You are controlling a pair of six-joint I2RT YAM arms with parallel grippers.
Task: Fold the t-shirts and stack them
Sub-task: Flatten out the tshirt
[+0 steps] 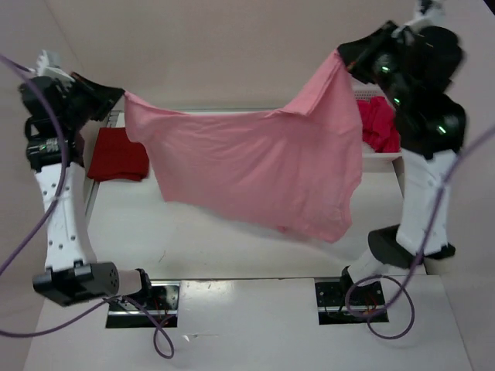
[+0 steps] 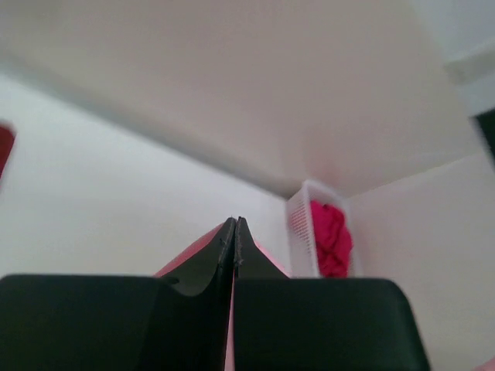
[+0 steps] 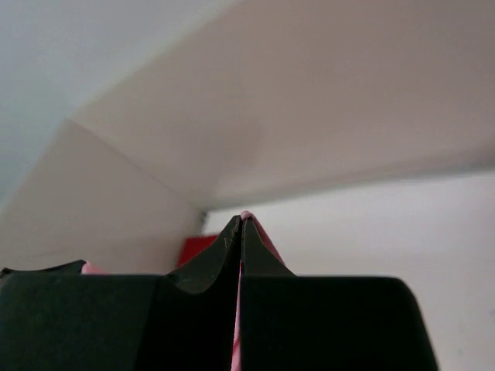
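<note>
The left claw point(image 1: 120, 94) is clenched on one upper corner of the light pink cloth t-shirt point(image 1: 255, 166). The right claw point(image 1: 340, 56) is clenched on the opposite upper corner. The garment hangs in the air between the two arms, spread wide like a sheet. Its top edge sags in a shallow curve from one grip to the other (the right corner sits further up in the overhead view than the left). Its lower hem droops toward the white surface point(image 1: 232, 239) on the right side; whether the hem touches there cannot be told.

In the left wrist view the black fingers point(image 2: 220, 247) are pressed together tip to tip, with a sliver of pink cloth caught between them. The right wrist view shows the same: its fingers point(image 3: 220, 247) are shut, with pink fabric peeking out at the tip and below.

The dark red cloth t-shirt point(image 1: 116, 154) lies folded into a compact rectangle on the surface at the far left, beside the left arm and apart from the hanging garment. The bright magenta-pink cloth t-shirt point(image 1: 379, 124) sits crumpled inside the white plastic mesh basket point(image 1: 379, 158) at the far right of the surface, partly hidden by the right arm. The left wrist view also catches that basket with the magenta cloth heaped in it.
</note>
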